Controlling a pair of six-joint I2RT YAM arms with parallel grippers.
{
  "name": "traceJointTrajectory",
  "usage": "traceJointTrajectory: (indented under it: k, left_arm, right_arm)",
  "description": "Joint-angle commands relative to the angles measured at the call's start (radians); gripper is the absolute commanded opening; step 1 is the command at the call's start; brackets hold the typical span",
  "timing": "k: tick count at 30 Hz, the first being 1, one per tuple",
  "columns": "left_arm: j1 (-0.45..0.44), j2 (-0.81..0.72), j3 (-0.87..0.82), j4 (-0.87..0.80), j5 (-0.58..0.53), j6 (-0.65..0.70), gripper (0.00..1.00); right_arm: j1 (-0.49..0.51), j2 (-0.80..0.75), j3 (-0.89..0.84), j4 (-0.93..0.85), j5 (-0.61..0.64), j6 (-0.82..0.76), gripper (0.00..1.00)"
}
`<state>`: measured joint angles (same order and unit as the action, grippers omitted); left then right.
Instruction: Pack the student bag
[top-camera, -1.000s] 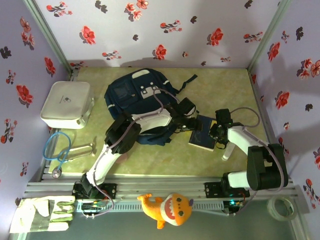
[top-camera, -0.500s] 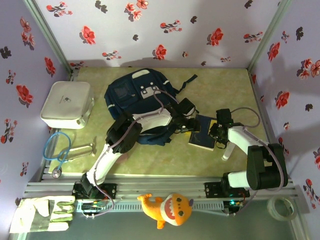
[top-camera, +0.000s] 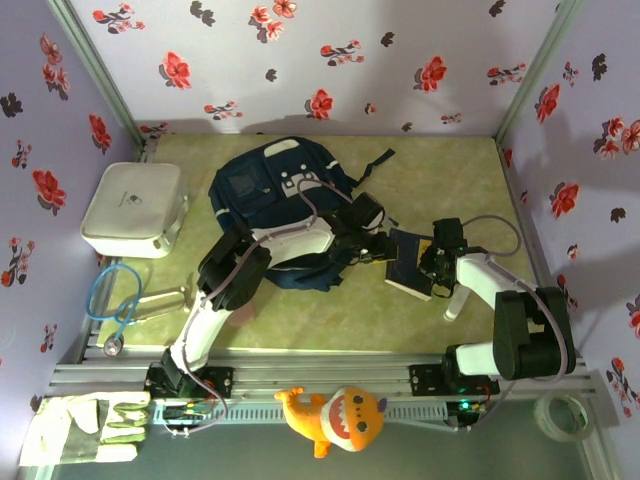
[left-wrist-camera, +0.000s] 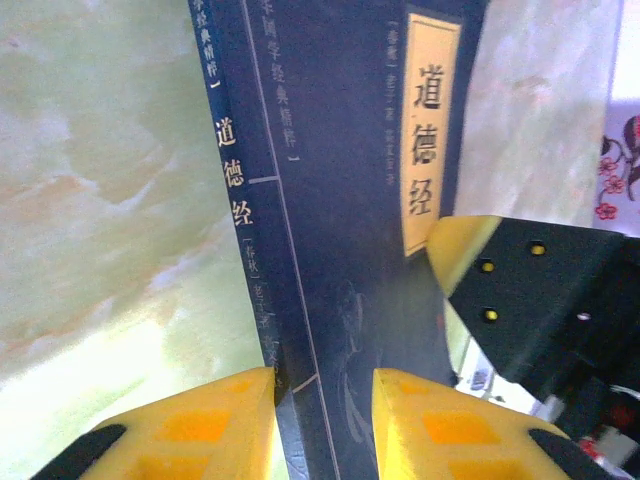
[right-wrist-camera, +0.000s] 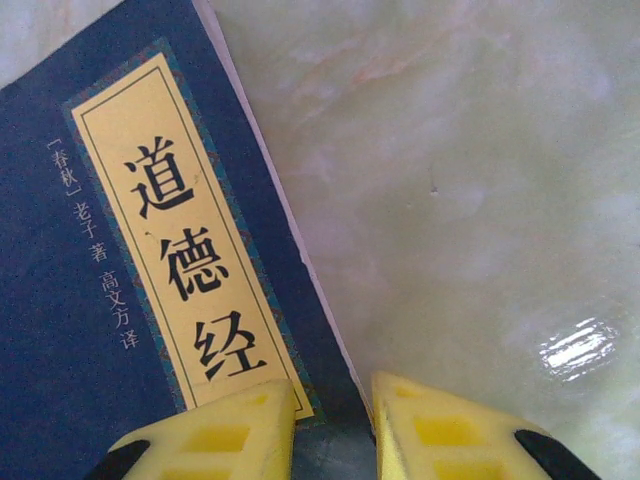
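Bench (top-camera: 440, 170), pale green and marbled, bears the large navy-blue fabric student bag (top-camera: 250, 185) flat at far centre. Just right is a dark-blue paperback book (top-camera: 410, 263): left jaws closed on its spine, right jaws closed on its right corner.

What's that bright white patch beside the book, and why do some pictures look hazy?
Right wrist view: the patch is light glinting off the glossy table; the book title is sharp, the near fingers soft. Left wrist view: top right corner washed out, fingers blurred, book lettering slightly soft. Top view: even light, a soft shadow on the back wall.
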<state>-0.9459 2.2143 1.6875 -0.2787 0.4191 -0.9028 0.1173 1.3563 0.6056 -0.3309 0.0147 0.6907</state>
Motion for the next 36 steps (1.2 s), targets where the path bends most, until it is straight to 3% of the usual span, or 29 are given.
traceJointTrajectory:
  k: [1,17,31,36]
  left_arm:
    - [-0.016,-0.022,-0.005,0.079,0.073,-0.038,0.29]
    - [-0.016,0.027,0.047,0.091,0.122,-0.058,0.30]
    - [-0.017,0.029,0.016,0.223,0.186,-0.090,0.18]
    - [-0.018,0.033,0.007,0.246,0.193,-0.104,0.20]
  right_arm:
    - [0.005,0.025,-0.025,0.030,-0.077,0.024,0.25]
    - [0.006,0.043,-0.041,0.081,-0.119,0.063,0.23]
    - [0.006,0.048,-0.058,0.103,-0.110,0.085,0.17]
    - [0.005,0.043,-0.064,0.104,-0.102,0.092,0.16]
